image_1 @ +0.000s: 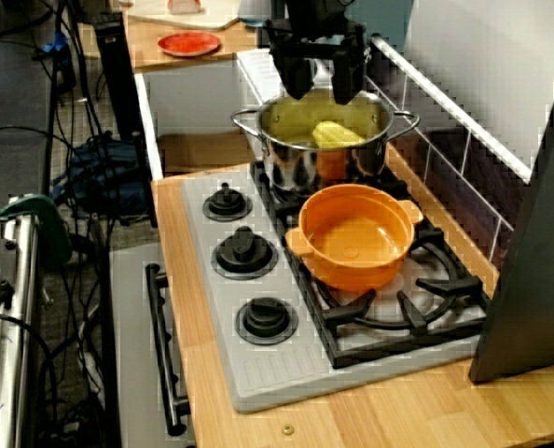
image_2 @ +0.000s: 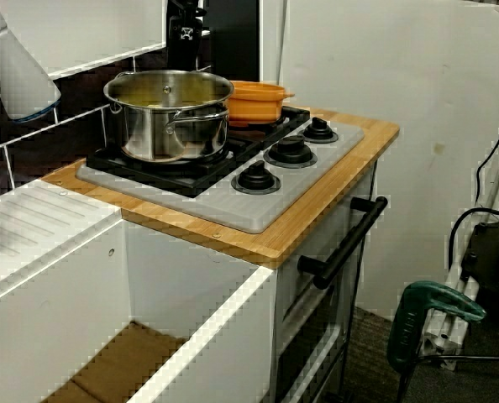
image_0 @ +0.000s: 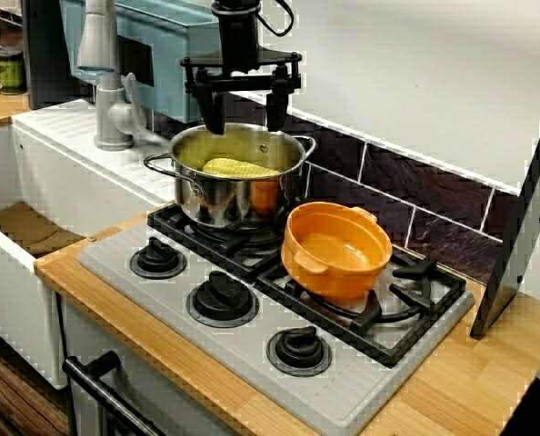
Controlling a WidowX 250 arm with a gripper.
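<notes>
In the view from the sink corner, my gripper (image_0: 245, 113) hangs open just above the rim of a steel pot (image_0: 225, 195), with nothing between its fingers. A yellow corn cob (image_0: 238, 168) lies inside the pot, below the fingers. An empty orange two-handled pot (image_0: 335, 250) sits on the burner to the right, touching or nearly touching the steel one. The view from the stove's front shows the same gripper (image_1: 321, 82), corn cob (image_1: 336, 133), steel pot (image_1: 296, 168) and orange pot (image_1: 356, 238). The low side view shows the steel pot (image_2: 170, 117) below the gripper (image_2: 185, 35).
Three black knobs (image_0: 222, 298) line the hob's front edge. A grey faucet (image_0: 106, 82) and white sink (image_0: 25, 227) stand left of the stove. A tiled wall runs close behind the pots. A leaning grey panel (image_0: 525, 227) stands at the right. A red plate (image_1: 188, 43) lies far back.
</notes>
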